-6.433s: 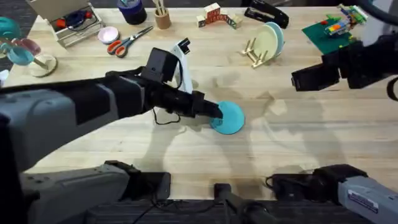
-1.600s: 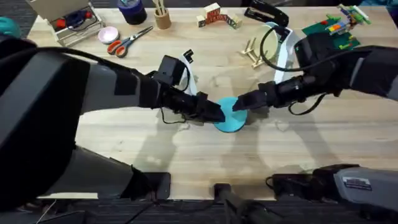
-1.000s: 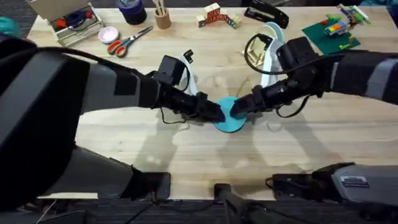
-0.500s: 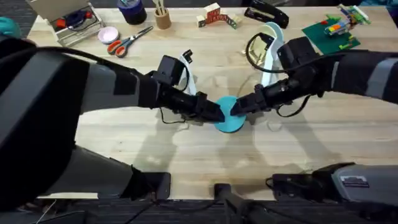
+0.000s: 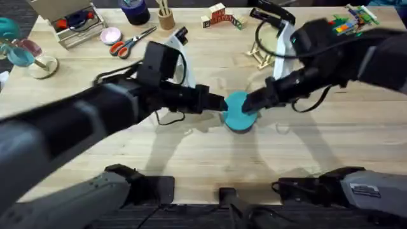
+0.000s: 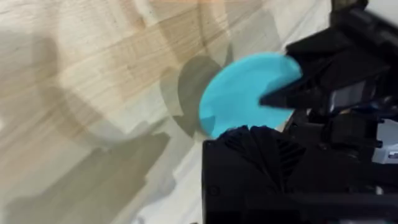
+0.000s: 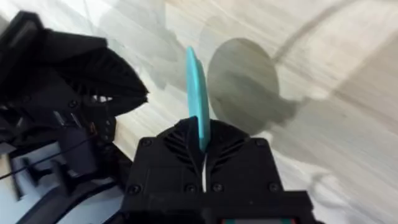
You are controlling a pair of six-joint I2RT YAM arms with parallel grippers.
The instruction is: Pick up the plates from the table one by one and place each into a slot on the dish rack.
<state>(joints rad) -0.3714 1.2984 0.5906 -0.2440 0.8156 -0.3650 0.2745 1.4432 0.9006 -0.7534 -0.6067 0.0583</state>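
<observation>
The turquoise plate (image 5: pixel 238 109) hangs tilted above the table (image 5: pixel 191 159), casting a shadow below it. My right gripper (image 5: pixel 250 106) is shut on its right rim; in the right wrist view the plate (image 7: pixel 195 87) stands edge-on between that gripper's fingers (image 7: pixel 202 146). My left gripper (image 5: pixel 219 105) is shut just left of the plate, apart from it (image 7: pixel 127 68). The left wrist view shows the plate's face (image 6: pixel 245 93) and the right gripper (image 6: pixel 283 96) clamping it. The dish rack (image 5: pixel 257 54) stands at the back, partly behind the right arm. The cream plate is hidden.
Along the back edge lie orange scissors (image 5: pixel 130 41), a pink dish (image 5: pixel 110 35), a cup of sticks (image 5: pixel 166 18), wooden blocks (image 5: pixel 219 16), a stapler (image 5: pixel 267 11) and a green brick plate (image 5: pixel 337 28). A tray (image 5: pixel 70 22) sits back left.
The right gripper has come down and shut on the turquoise plate. The left gripper no longer holds it, and the left arm has shifted.
</observation>
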